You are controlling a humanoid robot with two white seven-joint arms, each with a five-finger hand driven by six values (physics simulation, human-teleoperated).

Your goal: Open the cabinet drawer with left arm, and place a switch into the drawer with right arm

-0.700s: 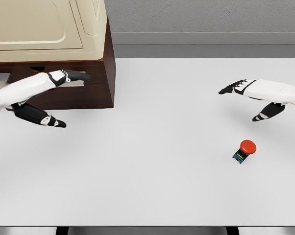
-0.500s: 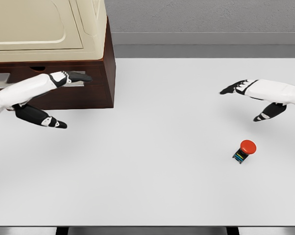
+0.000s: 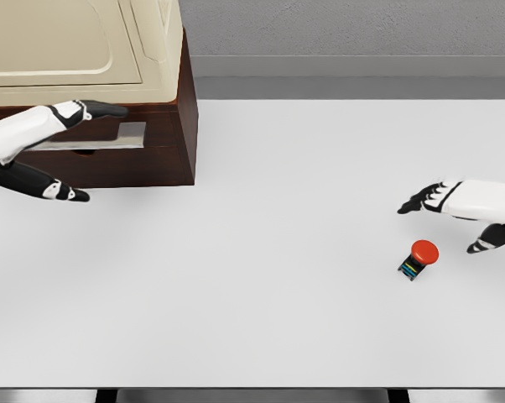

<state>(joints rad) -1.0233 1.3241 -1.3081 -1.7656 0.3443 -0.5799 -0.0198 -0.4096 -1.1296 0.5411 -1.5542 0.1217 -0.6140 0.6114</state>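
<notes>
Both arms shifted since the last shot: left hand point(image 3: 55, 151) slid up toward the top left of the glossy dark-wood cabinet point(image 3: 164, 134), fingers spread, holding nothing, near the flat grey metal drawer handle point(image 3: 110, 134). Over on the right, the right hand point(image 3: 454, 214) dropped lower, fingers apart, just beside the switch point(image 3: 419, 257), a round red mushroom button on a small dark base sitting on the smooth white table point(image 3: 261, 252).

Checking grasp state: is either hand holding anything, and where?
Nothing held. Right hand is open beside the switch, apart from it. Left hand is open by the drawer.
</notes>
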